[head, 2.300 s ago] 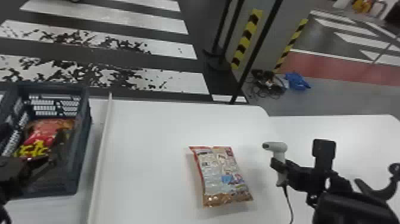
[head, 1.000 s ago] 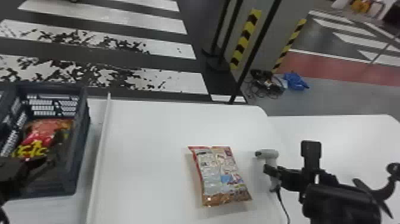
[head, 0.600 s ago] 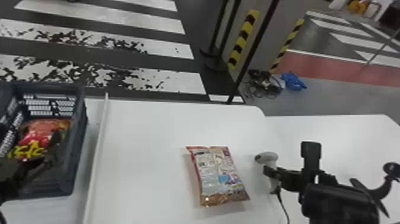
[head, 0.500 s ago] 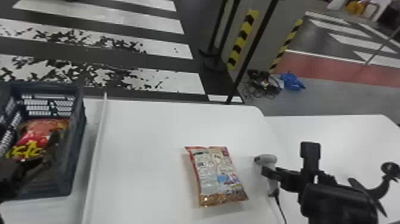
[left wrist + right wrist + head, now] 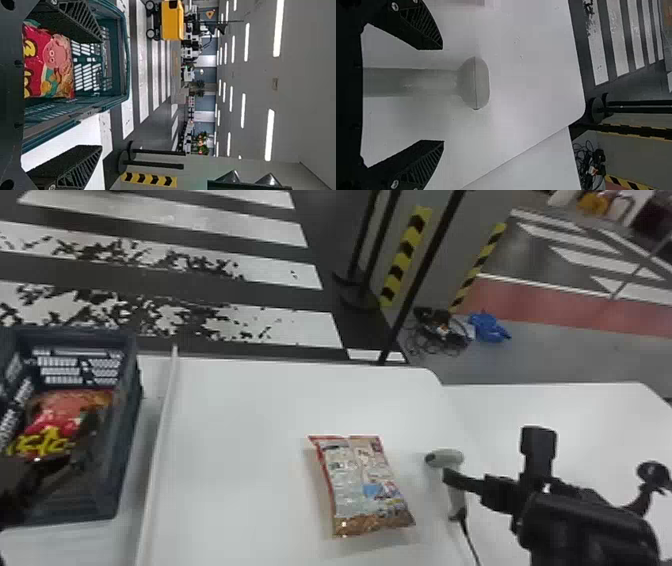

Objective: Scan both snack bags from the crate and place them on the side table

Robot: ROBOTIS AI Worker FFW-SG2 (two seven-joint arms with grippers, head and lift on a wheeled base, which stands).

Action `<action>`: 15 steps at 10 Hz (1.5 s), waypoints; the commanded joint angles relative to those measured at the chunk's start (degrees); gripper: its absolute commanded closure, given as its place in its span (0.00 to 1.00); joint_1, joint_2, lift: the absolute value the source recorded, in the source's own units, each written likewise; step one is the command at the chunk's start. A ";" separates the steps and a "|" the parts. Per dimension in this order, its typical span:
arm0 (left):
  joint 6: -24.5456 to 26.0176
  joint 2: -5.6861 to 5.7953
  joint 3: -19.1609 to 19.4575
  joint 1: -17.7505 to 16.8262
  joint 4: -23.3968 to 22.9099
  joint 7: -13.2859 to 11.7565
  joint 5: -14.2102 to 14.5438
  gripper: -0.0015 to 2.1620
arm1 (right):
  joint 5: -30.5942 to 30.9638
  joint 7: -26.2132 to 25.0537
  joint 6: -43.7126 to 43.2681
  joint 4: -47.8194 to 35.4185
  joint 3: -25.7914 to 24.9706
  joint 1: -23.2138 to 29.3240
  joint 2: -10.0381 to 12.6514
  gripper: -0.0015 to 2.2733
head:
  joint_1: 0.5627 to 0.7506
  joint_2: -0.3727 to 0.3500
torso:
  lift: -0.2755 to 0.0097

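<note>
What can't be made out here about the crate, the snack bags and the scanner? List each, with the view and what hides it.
- Head view: the left side of the crate, cut off by the edge.
- Head view: the far end of the cord of the scanner, cut off by the bottom edge.
- Head view: the lying snack bag's fine print, too small.
- Left wrist view: part of the crated bag, behind the left pincer.

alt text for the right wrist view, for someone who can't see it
The right gripper holds its two black fingers open on either side of a grey handheld scanner, with gaps between them and its handle. Behind are a white table, striped floor and tangled cables.
</note>
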 commanded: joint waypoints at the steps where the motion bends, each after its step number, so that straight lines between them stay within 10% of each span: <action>1: 0.00 -0.03 0.00 0.00 -0.01 0.01 0.00 0.02 | -2.37 2.28 6.20 -4.68 -0.43 0.58 0.87 0.03 | 0.70 0.03 | 0.62; 5: 0.00 0.06 0.09 0.09 -0.01 0.01 0.09 0.02 | -10.64 8.43 22.19 -9.25 -1.40 1.98 1.13 0.03 | 0.70 0.10 | 0.62; 15: -0.17 0.06 0.18 0.00 0.78 0.01 0.18 0.02 | -7.74 13.62 19.56 -2.65 5.63 1.28 0.43 0.03 | 0.70 0.23 | 0.62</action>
